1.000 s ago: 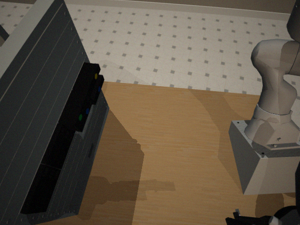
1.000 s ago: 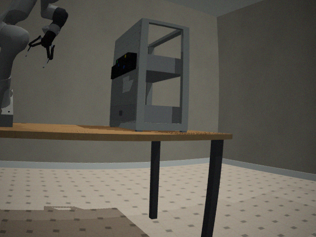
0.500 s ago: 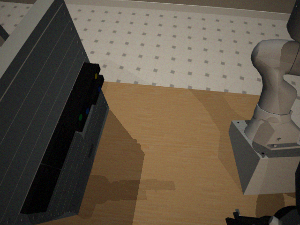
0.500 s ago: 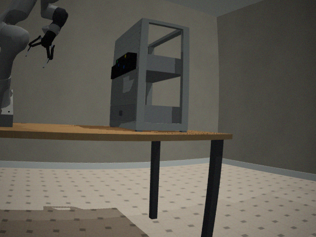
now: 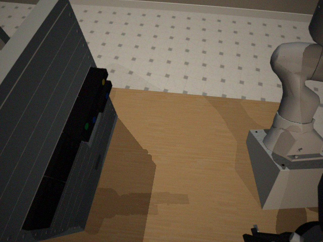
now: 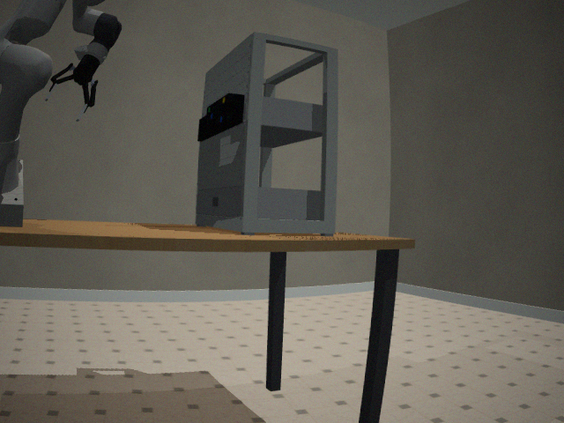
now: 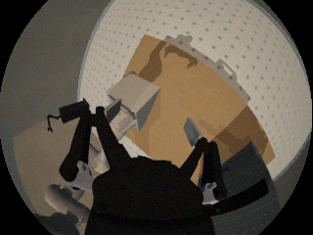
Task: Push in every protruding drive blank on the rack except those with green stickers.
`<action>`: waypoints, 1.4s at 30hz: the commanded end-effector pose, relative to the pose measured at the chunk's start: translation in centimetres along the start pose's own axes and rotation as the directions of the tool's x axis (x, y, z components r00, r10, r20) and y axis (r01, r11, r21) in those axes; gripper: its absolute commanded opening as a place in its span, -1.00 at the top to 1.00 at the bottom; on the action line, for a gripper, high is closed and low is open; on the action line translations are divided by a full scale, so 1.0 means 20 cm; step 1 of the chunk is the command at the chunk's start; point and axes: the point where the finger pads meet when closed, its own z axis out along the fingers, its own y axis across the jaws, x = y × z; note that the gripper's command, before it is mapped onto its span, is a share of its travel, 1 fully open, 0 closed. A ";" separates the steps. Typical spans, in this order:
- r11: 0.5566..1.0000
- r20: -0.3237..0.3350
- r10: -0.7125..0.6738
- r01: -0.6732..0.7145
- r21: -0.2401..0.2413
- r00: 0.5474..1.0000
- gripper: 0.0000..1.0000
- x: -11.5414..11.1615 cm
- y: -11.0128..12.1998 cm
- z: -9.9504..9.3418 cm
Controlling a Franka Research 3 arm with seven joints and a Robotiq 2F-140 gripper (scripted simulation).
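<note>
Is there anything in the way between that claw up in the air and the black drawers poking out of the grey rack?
Nothing visible: the open gripper hangs apart from the rack, with only air between it and the protruding drive blanks.

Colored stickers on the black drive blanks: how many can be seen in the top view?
4. On the rack front: a yellow sticker farthest back, a blue one just below it, another blue one nearer, and a green one beside that. Others may be hidden.
</note>
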 end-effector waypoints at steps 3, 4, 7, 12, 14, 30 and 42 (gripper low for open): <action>1.000 0.000 0.000 0.000 0.000 1.000 -1.00 0.00 0.00 0.00; 1.000 0.000 0.000 0.000 0.000 1.000 -1.00 0.00 0.00 0.00; 1.000 0.000 0.000 0.000 0.000 1.000 -1.00 0.00 0.00 0.00; 1.000 -0.001 0.001 -0.001 0.000 1.000 -1.00 0.00 0.00 0.00; 1.000 -0.003 0.001 -0.001 0.000 1.000 -1.00 0.00 0.00 0.00; 1.000 -0.059 0.024 -0.024 0.001 0.998 -1.00 0.05 -0.03 -0.05; 0.997 -0.162 0.072 -0.071 0.009 0.984 -1.00 0.12 -0.08 -0.15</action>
